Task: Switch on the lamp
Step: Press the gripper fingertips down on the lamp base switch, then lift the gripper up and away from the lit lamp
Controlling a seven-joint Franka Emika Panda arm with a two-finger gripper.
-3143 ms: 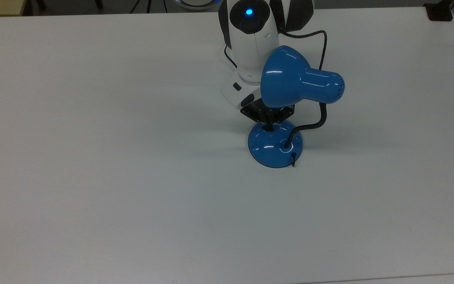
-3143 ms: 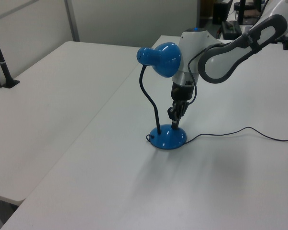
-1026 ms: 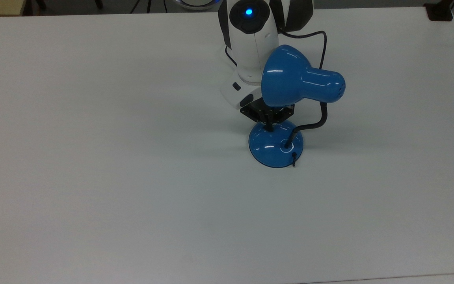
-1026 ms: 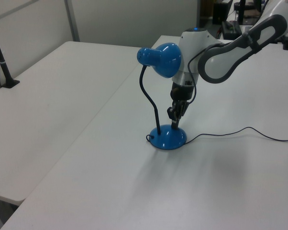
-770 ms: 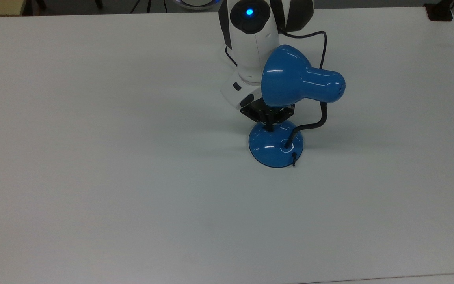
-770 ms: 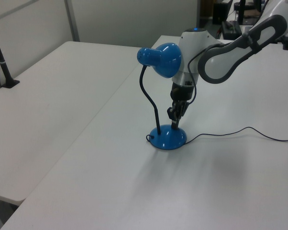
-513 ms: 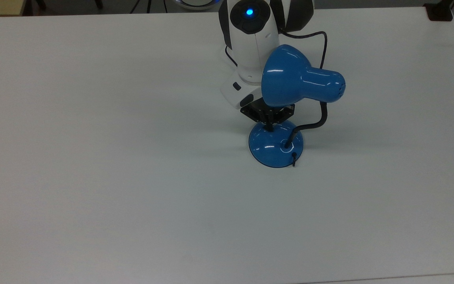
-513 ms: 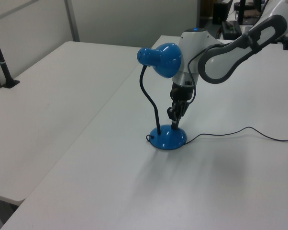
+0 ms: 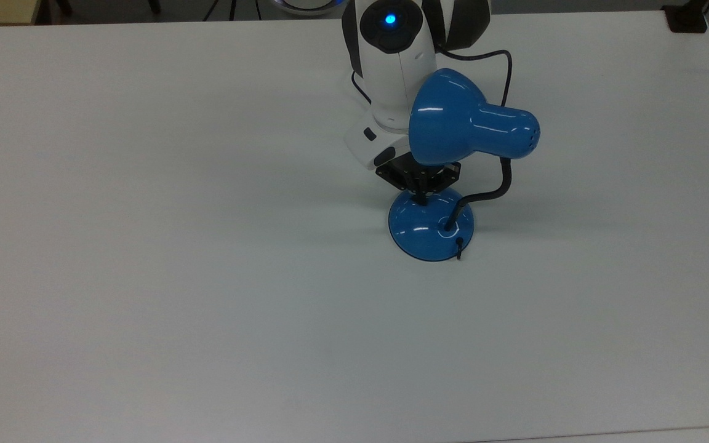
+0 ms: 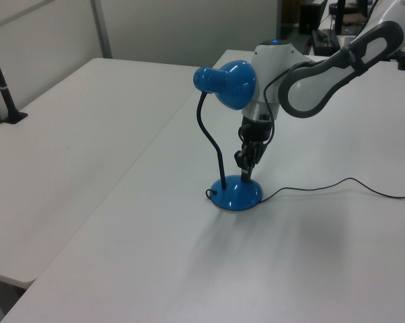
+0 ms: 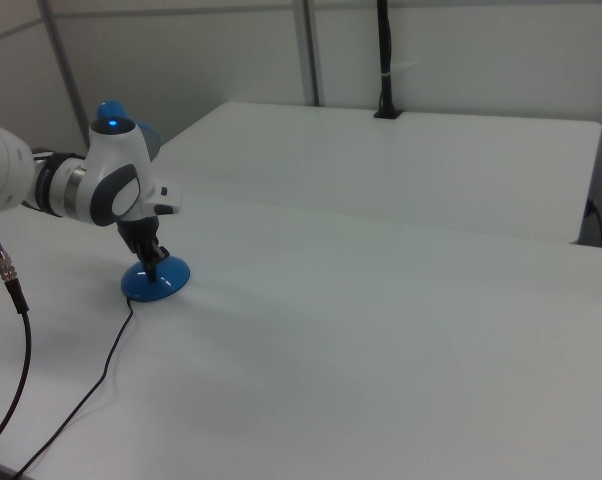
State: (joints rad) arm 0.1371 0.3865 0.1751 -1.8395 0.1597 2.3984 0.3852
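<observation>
The lamp stands on the white table (image 9: pixel 207 277). It has a glossy blue bell shade (image 9: pixel 453 120), a black bent gooseneck (image 9: pixel 502 184) and a round domed blue base (image 9: pixel 422 231). No glow comes from the shade. My gripper (image 9: pixel 420 195) points straight down under the shade, its black fingers shut together. Its tip is at the dome's edge nearest the arm, touching it or just above it. The left view shows the gripper (image 10: pixel 245 175) over the base (image 10: pixel 236 194), with the shade (image 10: pixel 226 84) beside my wrist. In the right view the gripper (image 11: pixel 153 266) meets the base (image 11: pixel 155 281).
A black cord (image 10: pixel 337 183) trails from the base across the table. A small black nub (image 9: pixel 458 245) sticks out at the base's rim. A second white table (image 10: pixel 75 134) adjoins at the left view's left, with a black post (image 10: pixel 1 81) on it.
Almost nothing moved. The gripper tip has stayed still at the base, and the shade has shifted a few pixels in the top view.
</observation>
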